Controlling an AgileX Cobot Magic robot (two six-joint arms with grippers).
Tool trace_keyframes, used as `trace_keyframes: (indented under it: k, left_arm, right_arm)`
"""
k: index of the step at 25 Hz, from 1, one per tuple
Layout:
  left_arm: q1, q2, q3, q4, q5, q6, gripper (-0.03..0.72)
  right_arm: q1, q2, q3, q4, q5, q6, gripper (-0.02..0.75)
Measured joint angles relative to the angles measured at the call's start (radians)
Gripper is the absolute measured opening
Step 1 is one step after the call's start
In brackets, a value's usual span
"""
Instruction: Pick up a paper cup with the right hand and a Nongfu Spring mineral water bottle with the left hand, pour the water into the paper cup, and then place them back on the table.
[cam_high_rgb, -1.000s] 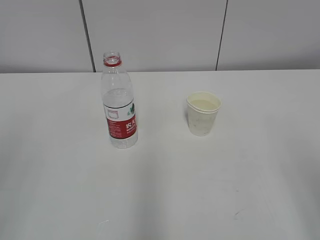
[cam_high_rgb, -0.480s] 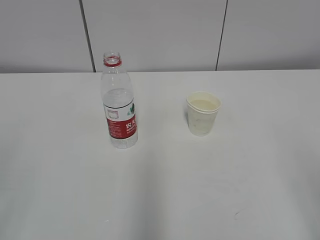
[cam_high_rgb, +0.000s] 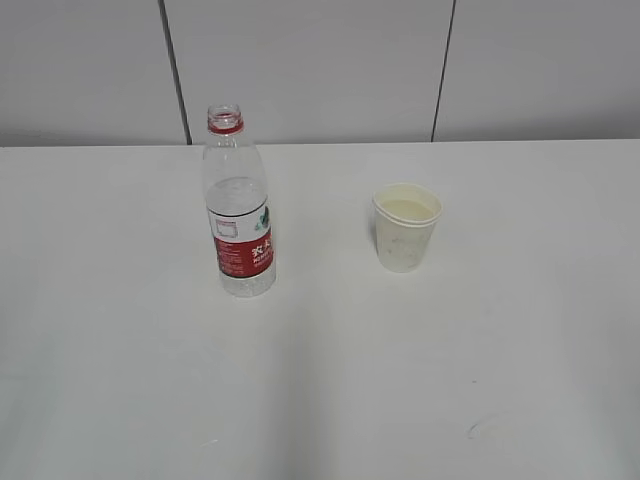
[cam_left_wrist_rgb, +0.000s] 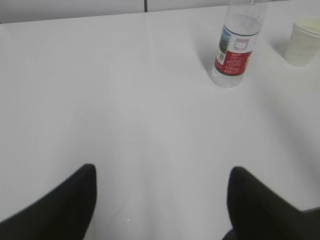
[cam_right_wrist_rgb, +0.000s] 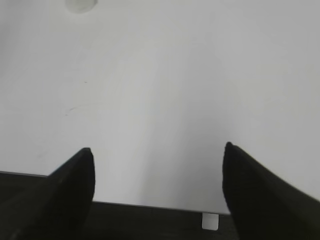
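Observation:
The Nongfu Spring bottle (cam_high_rgb: 239, 215) stands upright and uncapped on the white table (cam_high_rgb: 320, 380), left of centre; it also shows at the top right of the left wrist view (cam_left_wrist_rgb: 236, 47). The paper cup (cam_high_rgb: 406, 227) stands upright to its right, cream inside; it shows at the far right of the left wrist view (cam_left_wrist_rgb: 304, 41), and its base shows at the top of the right wrist view (cam_right_wrist_rgb: 81, 5). My left gripper (cam_left_wrist_rgb: 162, 172) is open and empty, well short of the bottle. My right gripper (cam_right_wrist_rgb: 157, 150) is open and empty over the table's near edge. Neither arm shows in the exterior view.
A grey panelled wall (cam_high_rgb: 320, 65) rises behind the table's far edge. The table's near edge (cam_right_wrist_rgb: 160, 206) runs below my right gripper, with a small white tab (cam_right_wrist_rgb: 210, 221) under it. Faint scuff marks (cam_high_rgb: 478, 428) lie at the front right.

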Motion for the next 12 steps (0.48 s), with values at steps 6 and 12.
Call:
trace_keyframes:
  k: [6, 12]
  left_arm:
    - [0.0, 0.0, 0.0, 0.0, 0.0, 0.0, 0.5]
    - [0.0, 0.0, 0.0, -0.003, -0.001, 0.0, 0.5]
  right_arm:
    - [0.0, -0.138, 0.015, 0.0, 0.018, -0.008, 0.588]
    - [0.0, -0.144, 0.015, 0.0, 0.021, -0.01, 0.588]
